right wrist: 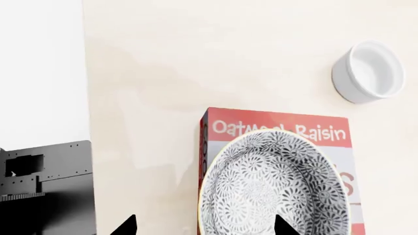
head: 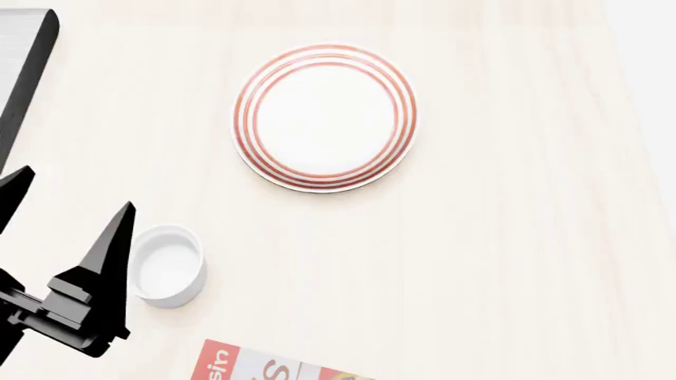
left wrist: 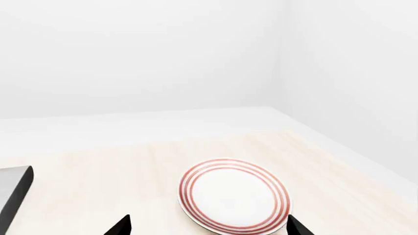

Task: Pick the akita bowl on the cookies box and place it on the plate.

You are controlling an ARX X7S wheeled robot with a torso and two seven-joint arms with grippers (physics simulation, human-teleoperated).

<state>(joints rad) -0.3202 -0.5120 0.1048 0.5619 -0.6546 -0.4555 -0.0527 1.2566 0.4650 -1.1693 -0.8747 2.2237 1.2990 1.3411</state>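
Right now the akita bowl (right wrist: pixel 274 188) sits upright on the cookies box (right wrist: pixel 277 128), which lies flat on the pale wooden tabletop (head: pixel 507 261). In the right wrist view the right tool (right wrist: pixel 202 226) hangs above them with its two dark fingertips (right wrist: pixel 125 226) spread wide: one tip shows over the bowl's rim, the other over bare tabletop beside the box, and nothing is held between them. A small plain white cup (right wrist: pixel 367 71) stands near the box, apart from it.

From the head view, the plate (head: pixel 325 117) lies further out on the tabletop, well apart from the cup (head: pixel 166 264), and only a corner of the box (head: pixel 248 364) shows at the near edge. The left tool (head: pixel 63 226) hovers beside the cup, prongs parted and gripping nothing. A dark grey object (head: pixel 21 55) lies at the far left edge.
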